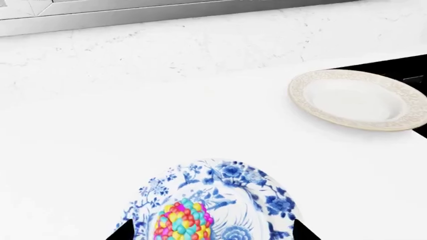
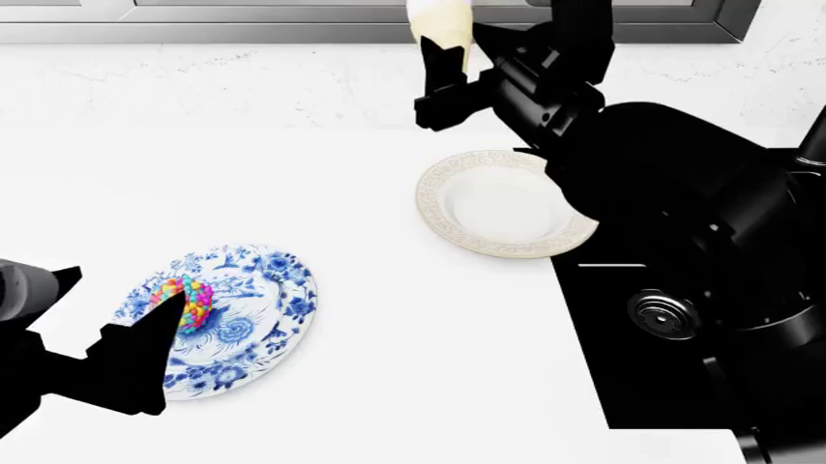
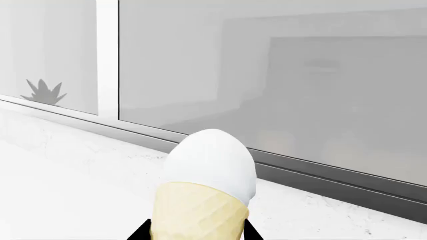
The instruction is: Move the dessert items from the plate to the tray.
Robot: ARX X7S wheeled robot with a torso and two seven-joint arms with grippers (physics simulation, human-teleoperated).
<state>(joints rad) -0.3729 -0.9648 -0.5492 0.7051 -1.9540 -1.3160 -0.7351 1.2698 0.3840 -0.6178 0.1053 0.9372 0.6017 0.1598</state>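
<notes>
White counter [image 2: 362, 387] carries 2 plates [image 2: 278, 290] (blue-patterned, cream-rimmed [image 2: 446, 227]).

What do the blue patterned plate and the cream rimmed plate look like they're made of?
The blue patterned plate looks like glazed porcelain: a white body with cobalt floral painting, though no sheen shows. The cream rimmed plate also looks ceramic, white in the well with a beige lace-like band around the rim. Both are renders, so this is only appearance.

**Matte black robot arms and grippers**

Both arms are mostly flat black. The blocky black right arm [image 2: 671, 193] has chunky, angular segments. The black left gripper [image 2: 130, 362] ends in wedge-shaped fingers.
</notes>
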